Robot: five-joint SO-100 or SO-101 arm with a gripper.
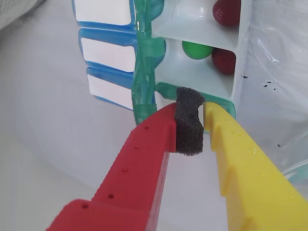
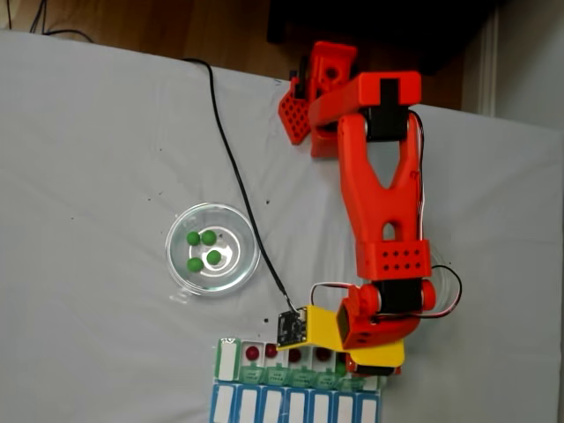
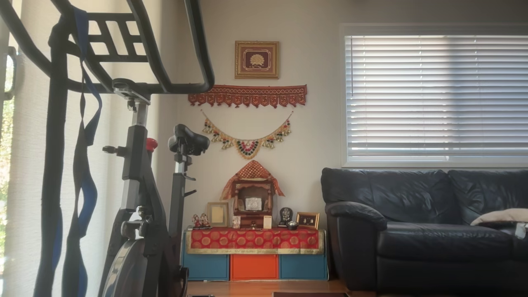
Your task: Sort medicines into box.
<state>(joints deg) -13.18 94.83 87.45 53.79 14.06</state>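
In the wrist view my gripper (image 1: 192, 109), one red and one yellow finger with a black foam pad between them, is shut with nothing held. Its tips hover at the green rim of the box (image 1: 144, 72). Just beyond them, one white compartment holds a green ball (image 1: 196, 49) and a dark red ball (image 1: 224, 60). The compartment after that has another red ball (image 1: 226, 12). In the fixed view the gripper (image 2: 352, 366) hangs over the right part of the box (image 2: 231, 361), where red balls (image 2: 252, 352) lie in several compartments.
A clear round dish (image 2: 181, 264) with several green balls (image 2: 208, 238) stands left of the arm on the white cloth. A black cable (image 2: 231, 167) runs past it to the wrist. A second clear dish rim (image 2: 455, 280) peeks out right of the arm. The other view shows a room.
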